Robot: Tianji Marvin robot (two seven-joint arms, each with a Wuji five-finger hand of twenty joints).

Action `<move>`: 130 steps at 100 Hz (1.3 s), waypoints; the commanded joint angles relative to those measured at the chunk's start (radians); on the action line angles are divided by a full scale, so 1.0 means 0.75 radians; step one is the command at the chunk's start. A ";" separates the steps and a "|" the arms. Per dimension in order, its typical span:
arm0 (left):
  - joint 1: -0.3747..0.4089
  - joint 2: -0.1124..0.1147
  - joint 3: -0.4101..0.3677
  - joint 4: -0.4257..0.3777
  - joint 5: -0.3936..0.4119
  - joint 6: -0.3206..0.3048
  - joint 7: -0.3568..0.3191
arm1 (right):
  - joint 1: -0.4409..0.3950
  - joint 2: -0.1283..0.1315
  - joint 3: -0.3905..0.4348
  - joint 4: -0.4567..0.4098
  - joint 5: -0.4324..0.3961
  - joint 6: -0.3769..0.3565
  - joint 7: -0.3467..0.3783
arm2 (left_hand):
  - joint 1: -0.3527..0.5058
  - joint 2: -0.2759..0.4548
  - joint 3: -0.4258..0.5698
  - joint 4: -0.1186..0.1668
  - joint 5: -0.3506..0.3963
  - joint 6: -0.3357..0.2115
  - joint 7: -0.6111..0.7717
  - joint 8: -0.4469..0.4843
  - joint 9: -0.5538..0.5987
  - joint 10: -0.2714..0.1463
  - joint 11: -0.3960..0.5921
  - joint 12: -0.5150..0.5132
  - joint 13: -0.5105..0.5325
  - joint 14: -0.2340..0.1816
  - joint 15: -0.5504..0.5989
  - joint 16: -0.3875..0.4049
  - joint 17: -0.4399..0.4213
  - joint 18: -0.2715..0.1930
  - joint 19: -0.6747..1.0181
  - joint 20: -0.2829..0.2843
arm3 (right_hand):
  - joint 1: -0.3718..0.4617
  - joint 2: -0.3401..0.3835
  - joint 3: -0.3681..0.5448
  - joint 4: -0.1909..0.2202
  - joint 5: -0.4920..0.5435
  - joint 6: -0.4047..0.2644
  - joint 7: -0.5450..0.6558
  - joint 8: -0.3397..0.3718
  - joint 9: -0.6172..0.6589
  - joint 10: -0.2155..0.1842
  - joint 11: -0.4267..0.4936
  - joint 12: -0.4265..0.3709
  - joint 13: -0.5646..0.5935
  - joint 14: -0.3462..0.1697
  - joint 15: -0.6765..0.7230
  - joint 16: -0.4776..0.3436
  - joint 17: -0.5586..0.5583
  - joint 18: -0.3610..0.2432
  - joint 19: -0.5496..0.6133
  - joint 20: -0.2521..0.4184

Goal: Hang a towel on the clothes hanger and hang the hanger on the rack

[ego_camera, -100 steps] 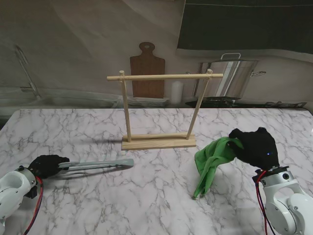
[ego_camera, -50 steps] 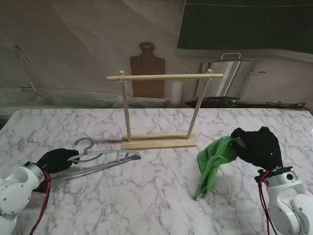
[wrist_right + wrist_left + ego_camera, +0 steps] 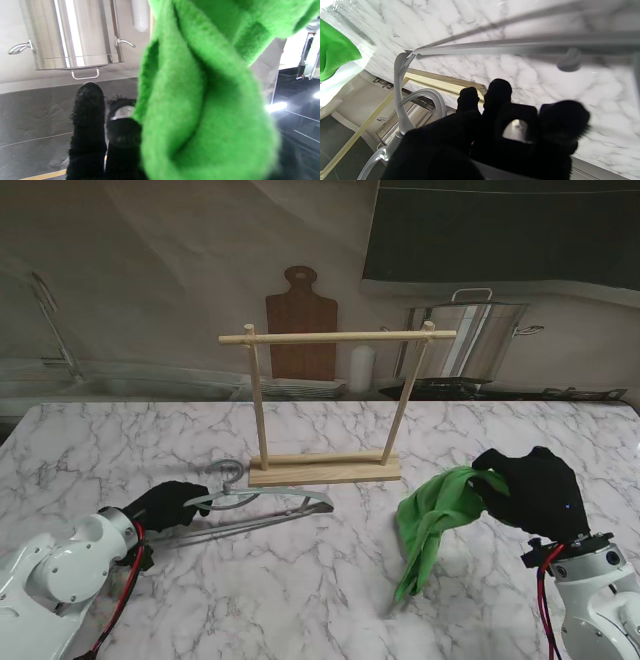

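Observation:
My left hand [image 3: 168, 504] in its black glove is shut on the grey clothes hanger [image 3: 262, 505], gripping it near the hook [image 3: 226, 473] and holding it above the marble in front of the rack. The left wrist view shows the hanger's bars [image 3: 520, 43] and hook [image 3: 402, 100] beyond my fingers [image 3: 495, 95]. My right hand [image 3: 532, 488] is shut on the green towel [image 3: 430, 520], which hangs down from it above the table. The towel [image 3: 200, 100] fills most of the right wrist view. The wooden rack [image 3: 330, 400] stands mid-table, its top bar bare.
A steel pot [image 3: 470, 340], a white bottle [image 3: 361, 367] and a wooden cutting board [image 3: 300, 330] stand behind the table. The marble table [image 3: 320, 580] stretches between my two arms.
My left hand has lifted the hanger off the table and carried it right, toward the rack's base. My right hand has shifted slightly right and nearer to me, with the towel dangling from it.

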 commanded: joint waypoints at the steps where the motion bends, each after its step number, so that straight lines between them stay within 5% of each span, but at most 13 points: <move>1: -0.034 -0.030 0.037 0.014 -0.036 0.017 -0.001 | -0.031 -0.007 0.008 -0.036 -0.009 -0.012 -0.010 | 0.064 0.055 0.130 0.103 0.117 -0.028 0.169 0.052 0.056 -0.014 -0.005 -0.016 0.047 0.083 0.074 -0.016 0.064 -0.044 0.721 0.008 | 0.060 0.028 0.121 -0.005 0.089 -0.064 0.125 0.017 0.075 0.009 0.031 -0.002 0.030 -0.044 0.048 0.039 0.014 0.034 0.032 -0.008; 28: -0.194 -0.067 0.266 0.098 -0.215 0.149 0.064 | -0.082 -0.021 0.006 -0.112 0.025 -0.073 -0.043 | 0.085 0.062 0.117 0.089 0.142 -0.040 0.156 0.026 0.071 -0.062 -0.234 -0.265 0.049 0.068 0.017 -0.075 0.058 -0.016 0.649 -0.012 | 0.052 0.016 0.143 -0.010 0.099 -0.054 0.121 0.022 0.097 0.002 0.025 -0.005 0.029 -0.051 0.070 0.049 0.039 0.033 0.040 -0.012; 50: -0.332 -0.109 0.462 0.182 -0.327 0.227 0.147 | -0.103 -0.024 -0.032 -0.152 0.076 -0.105 -0.004 | 0.097 0.067 0.104 0.074 0.134 -0.039 0.151 0.025 0.066 -0.054 -0.246 -0.291 0.049 0.066 0.015 -0.081 0.057 -0.015 0.646 -0.013 | 0.051 0.013 0.149 -0.012 0.103 -0.046 0.115 0.020 0.104 0.001 0.021 -0.007 0.029 -0.048 0.073 0.050 0.045 0.037 0.047 -0.014; 74: -0.417 -0.187 0.620 0.233 -0.518 0.271 0.297 | -0.075 -0.028 -0.087 -0.153 0.111 -0.124 -0.012 | 0.109 0.069 0.091 0.053 0.127 -0.035 0.145 0.026 0.054 -0.049 -0.238 -0.294 0.039 0.069 0.020 -0.081 0.056 -0.011 0.639 -0.015 | 0.049 0.011 0.153 -0.013 0.106 -0.046 0.111 0.020 0.110 -0.002 0.017 -0.008 0.029 -0.046 0.075 0.051 0.047 0.039 0.052 -0.016; 88: -0.441 -0.205 0.680 0.231 -0.583 0.286 0.303 | -0.048 -0.034 -0.105 -0.150 0.122 -0.127 -0.048 | 0.122 0.074 0.074 0.028 0.121 -0.039 0.135 0.025 0.040 -0.049 -0.261 -0.312 0.025 0.078 0.004 -0.086 0.049 0.018 0.605 -0.029 | 0.048 0.013 0.152 -0.014 0.106 -0.048 0.110 0.020 0.111 -0.002 0.016 -0.008 0.029 -0.046 0.076 0.051 0.045 0.040 0.052 -0.018; 95: -0.444 -0.206 0.697 0.220 -0.609 0.298 0.288 | -0.032 -0.037 -0.117 -0.147 0.127 -0.122 -0.070 | 0.155 0.090 0.034 -0.020 0.107 -0.044 0.123 0.028 -0.001 -0.031 -0.453 -0.470 -0.072 0.168 -0.210 -0.140 -0.105 0.135 0.413 -0.052 | 0.049 0.014 0.151 -0.014 0.105 -0.050 0.109 0.021 0.111 -0.002 0.016 -0.008 0.029 -0.046 0.076 0.051 0.044 0.040 0.053 -0.019; 100: -0.441 -0.209 0.705 0.210 -0.629 0.306 0.283 | -0.019 -0.039 -0.131 -0.142 0.130 -0.116 -0.088 | 0.180 0.099 0.005 -0.060 0.096 -0.040 0.120 0.040 -0.036 -0.011 -0.587 -0.591 -0.176 0.248 -0.520 -0.227 -0.281 0.240 0.175 -0.071 | 0.048 0.015 0.150 -0.015 0.105 -0.049 0.109 0.021 0.110 -0.002 0.016 -0.008 0.029 -0.045 0.076 0.051 0.043 0.039 0.053 -0.019; 106: -0.435 -0.208 0.709 0.195 -0.657 0.317 0.269 | -0.004 -0.040 -0.147 -0.136 0.132 -0.110 -0.103 | 0.208 0.107 -0.021 -0.102 0.085 -0.030 0.114 0.058 -0.084 0.025 -0.722 -0.723 -0.296 0.286 -0.914 -0.394 -0.395 0.227 -0.005 -0.071 | 0.049 0.016 0.149 -0.015 0.104 -0.050 0.109 0.022 0.110 -0.002 0.016 -0.008 0.029 -0.045 0.076 0.051 0.043 0.039 0.053 -0.020; 112: -0.427 -0.208 0.709 0.185 -0.683 0.324 0.256 | 0.010 -0.040 -0.163 -0.131 0.131 -0.106 -0.110 | 0.236 0.117 -0.052 -0.142 0.070 -0.025 0.107 0.071 -0.113 0.036 -0.779 -0.792 -0.387 0.323 -1.149 -0.544 -0.473 0.245 -0.172 -0.090 | 0.049 0.017 0.147 -0.015 0.104 -0.052 0.109 0.023 0.110 -0.002 0.016 -0.008 0.029 -0.045 0.076 0.051 0.043 0.038 0.053 -0.021; 130: -0.412 -0.203 0.687 0.167 -0.776 0.342 0.195 | 0.048 -0.038 -0.189 -0.114 0.126 -0.099 -0.117 | 0.318 0.144 -0.144 -0.236 0.042 -0.011 0.088 0.098 -0.133 0.057 -0.798 -0.800 -0.479 0.376 -1.239 -0.683 -0.532 0.265 -0.350 -0.121 | 0.049 0.020 0.143 -0.014 0.103 -0.056 0.108 0.025 0.106 -0.005 0.017 -0.006 0.029 -0.046 0.076 0.051 0.041 0.036 0.053 -0.023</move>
